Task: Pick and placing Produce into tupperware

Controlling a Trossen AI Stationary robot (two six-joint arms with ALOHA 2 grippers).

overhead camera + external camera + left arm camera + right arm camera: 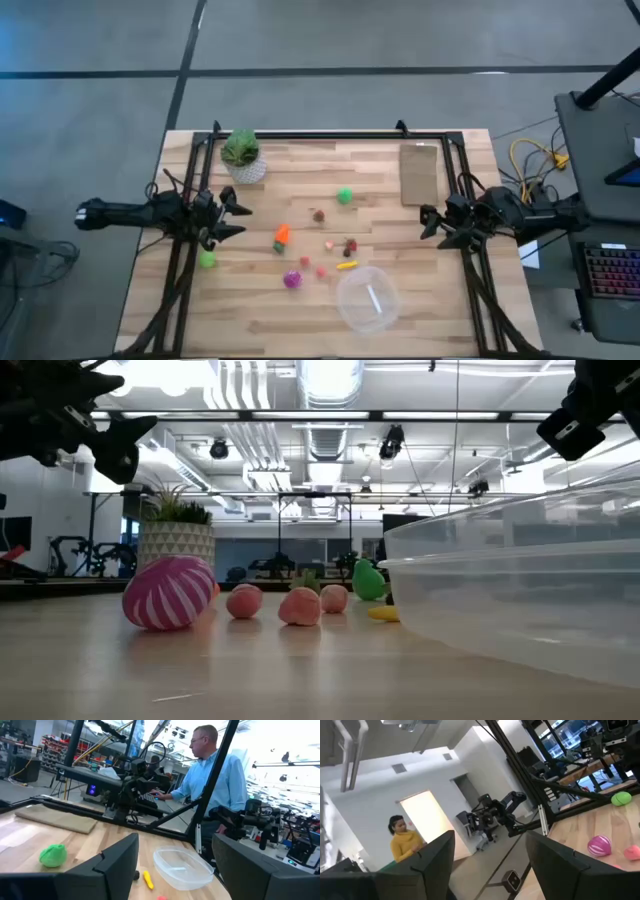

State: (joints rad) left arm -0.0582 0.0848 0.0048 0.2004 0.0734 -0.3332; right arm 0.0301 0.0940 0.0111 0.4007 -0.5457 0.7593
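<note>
Small produce pieces lie scattered on the wooden table: a green ball [345, 196], an orange carrot [281, 236], a magenta-purple piece [291, 280] [168, 592], a yellow stick [346, 265] [148, 879], red bits [349, 245] and another green ball [207, 260]. The clear round tupperware [367, 298] [182, 868] sits near the table's near edge. My left gripper [240, 215] [175, 870] hovers open at the left side. My right gripper [428, 228] [490, 865] hovers open at the right side. Both are above the table, apart from every piece.
A potted green plant [242, 157] [175, 540] stands at the far left. A flat tan board [419, 172] [55, 817] lies at the far right. A dark frame [330, 136] borders the table. People show in the room beyond, in both wrist views.
</note>
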